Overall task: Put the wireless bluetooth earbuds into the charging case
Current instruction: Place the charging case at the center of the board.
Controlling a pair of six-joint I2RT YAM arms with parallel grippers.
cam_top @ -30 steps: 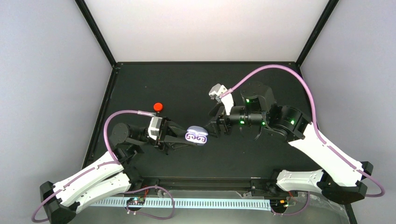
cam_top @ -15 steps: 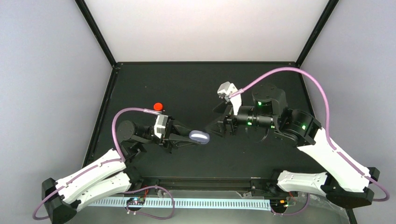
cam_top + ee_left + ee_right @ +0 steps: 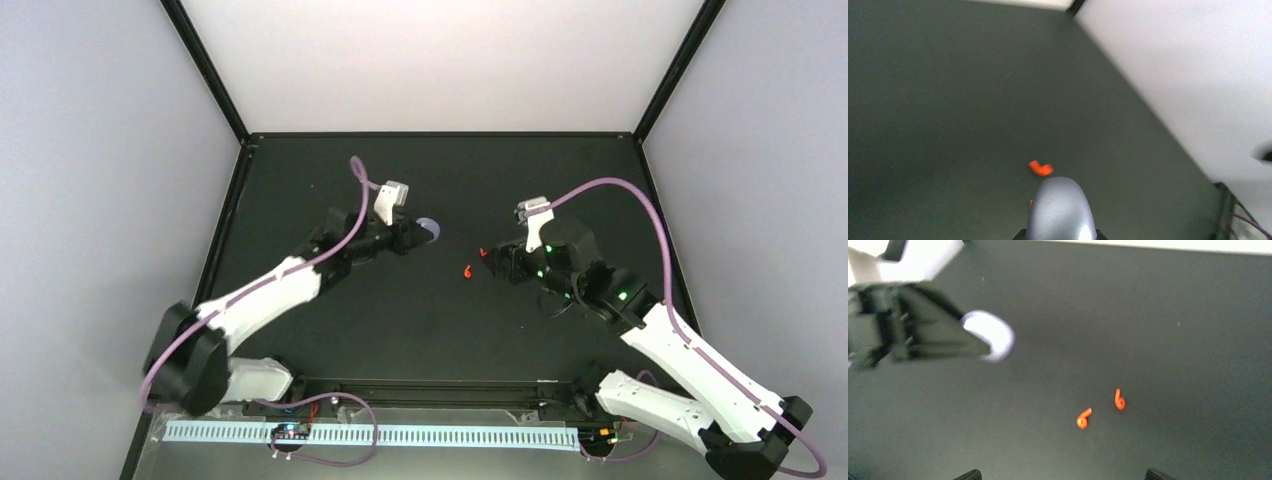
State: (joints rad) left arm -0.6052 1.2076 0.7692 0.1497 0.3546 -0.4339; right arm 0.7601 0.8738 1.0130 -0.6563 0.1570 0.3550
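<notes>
Lavender charging case (image 3: 431, 227): clamped in left gripper (image 3: 418, 234), left of centre above black table (image 3: 330, 170). Red-orange earbud (image 3: 1083, 418) and second earbud (image 3: 1119, 399): loose on table, side by side, between grippers. Right gripper (image 3: 492, 262): fingers apart.

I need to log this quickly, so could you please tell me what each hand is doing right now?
Left hand: closed on the lavender charging case.
Right hand: open, holding nothing.
</notes>
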